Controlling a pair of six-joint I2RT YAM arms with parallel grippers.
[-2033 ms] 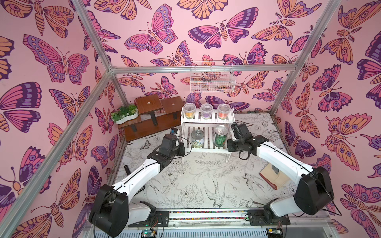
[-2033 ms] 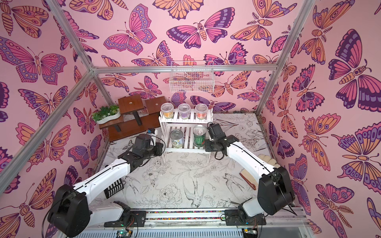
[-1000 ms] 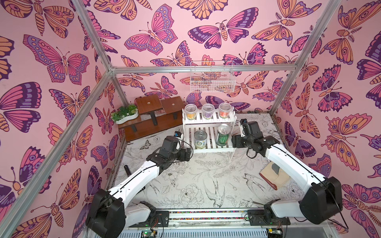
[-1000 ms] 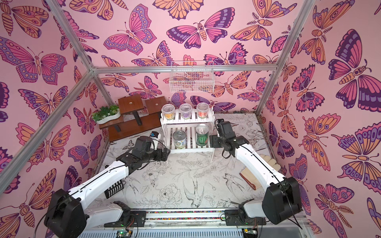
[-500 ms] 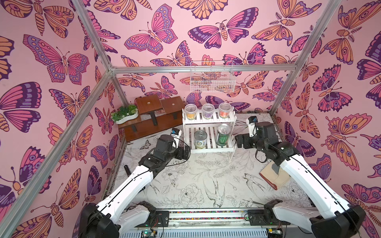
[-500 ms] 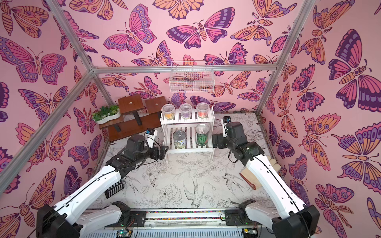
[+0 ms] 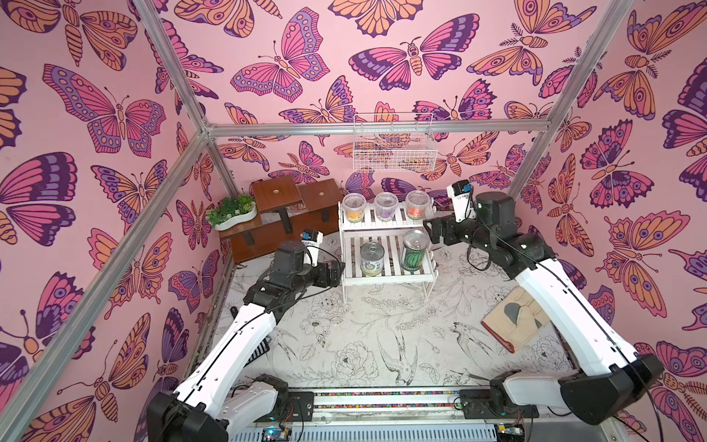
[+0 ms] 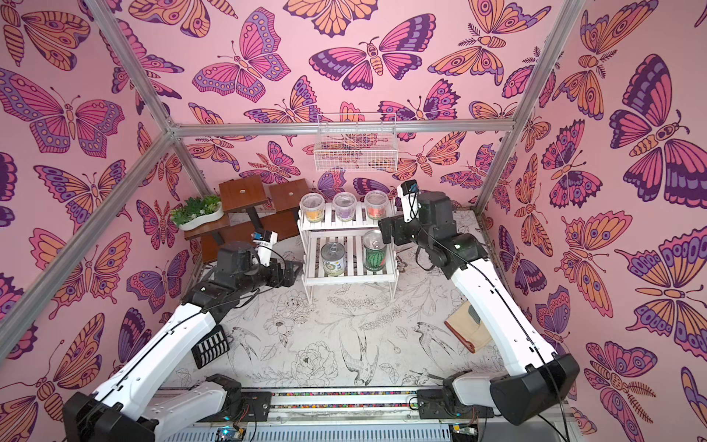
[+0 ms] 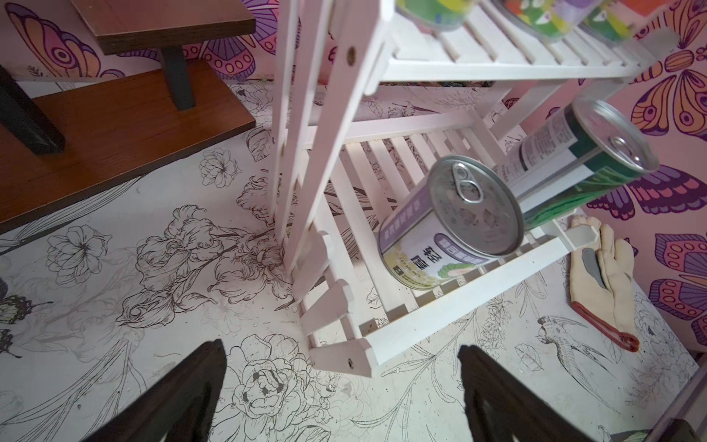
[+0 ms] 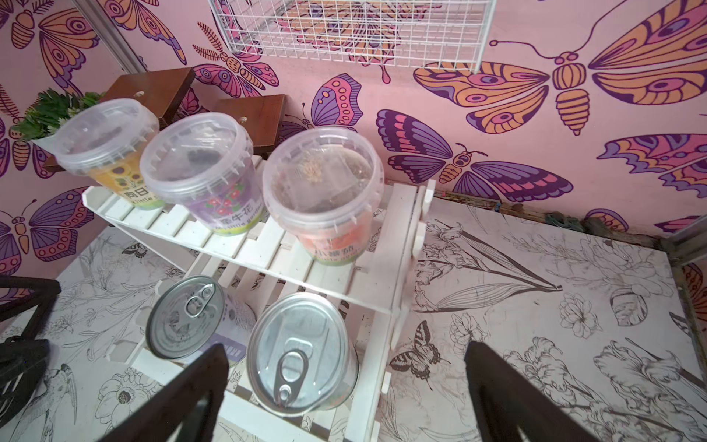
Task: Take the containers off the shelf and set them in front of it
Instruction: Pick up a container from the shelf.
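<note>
White slats made up the shelf, which stood at the back of the flower-printed counter with all five containers on it. Three lidded cups stood in a row along the upper tier. The yellow cup was at the end nearest the brown stepped stand, the purple cup was in the middle, and the red-orange cup was at the far end. On the lower tier both cans stood upright with their pull-tabs up. The white-green can and the taller watermelon can were near each other but apart.

The left pincer was raised beside the shelf's end on the stand's side, well above the lower tier. Its jaws were spread wide and held nothing. In the left wrist view its dark fingers showed over bare counter, with the shelf's front corner just ahead.

The right pincer was likewise released and empty. It was raised beside the opposite end of the shelf, near the watermelon can, and whether it touched the frame could not be told.

A glove lay on the counter under the right arm, well apart from the shelf. The white planter sat on the stand's low step, and a wire basket hung on the back wall above the shelf.
</note>
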